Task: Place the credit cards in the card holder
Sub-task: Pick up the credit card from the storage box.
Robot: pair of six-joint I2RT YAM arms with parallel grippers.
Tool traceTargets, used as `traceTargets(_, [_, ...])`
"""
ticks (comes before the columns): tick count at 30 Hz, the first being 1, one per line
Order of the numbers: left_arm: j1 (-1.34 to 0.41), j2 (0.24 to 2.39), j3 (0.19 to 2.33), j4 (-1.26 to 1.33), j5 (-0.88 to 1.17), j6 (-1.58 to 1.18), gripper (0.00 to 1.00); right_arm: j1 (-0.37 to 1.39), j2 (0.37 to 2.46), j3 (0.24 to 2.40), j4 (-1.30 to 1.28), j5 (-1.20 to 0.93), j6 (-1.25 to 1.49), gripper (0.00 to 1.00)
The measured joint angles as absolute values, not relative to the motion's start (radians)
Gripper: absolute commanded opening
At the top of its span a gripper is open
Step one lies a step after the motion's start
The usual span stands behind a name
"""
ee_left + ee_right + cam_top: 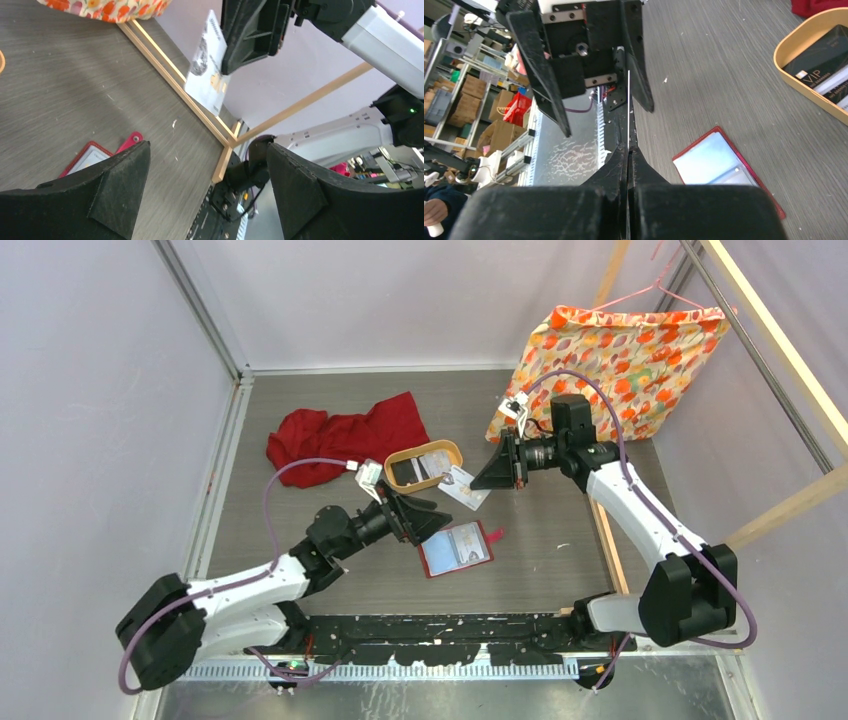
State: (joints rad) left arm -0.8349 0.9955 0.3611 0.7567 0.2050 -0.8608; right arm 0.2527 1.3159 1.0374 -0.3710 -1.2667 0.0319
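You're looking at a red card holder (456, 549) with pale pockets, a whitish credit card (206, 65) with dark print, a tan tray (805, 31), a deep-red cloth (340, 435), an orange-and-cream patterned fabric (610, 355), and a grey wood-grain tabletop (540, 440).

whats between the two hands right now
A card, pinched in the shut right hand and pointing toward the open left hand. The top view shows it best.

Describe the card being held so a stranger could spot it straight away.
Find the oval tan wooden tray in the middle of the grey table. Just right of it, the whitish printed card hangs pinched in the right gripper, the only card in the air.
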Motion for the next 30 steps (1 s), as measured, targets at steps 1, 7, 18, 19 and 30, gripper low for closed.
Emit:
traceTargets(1, [-0.848,1.026,0.361,0.791,0.182,-0.863,0.83,0.253,1.316,1.037,-0.355,-1.277,0.044,0.01])
traceTargets(7, [-0.878,1.209,0.384,0.957,0.116,-0.899,0.68,0.254,1.352,1.037,-0.319,-1.314,0.086,0.01])
traceTargets(18, [-0.88,1.304,0.406,1.126,0.074,-0.954,0.43,0.26,1.373,1.037,-0.316,-1.329,0.097,0.01])
traceTargets(19, [-0.88,1.304,0.408,1.129,0.069,-0.958,0.39,0.261,1.375,1.037,-0.316,-1.33,0.097,0.01])
traceTargets(30, [-0.875,1.273,0.408,1.103,0.052,-0.929,0.01,0.268,1.4,1.041,-0.359,-1.345,0.051,0.2])
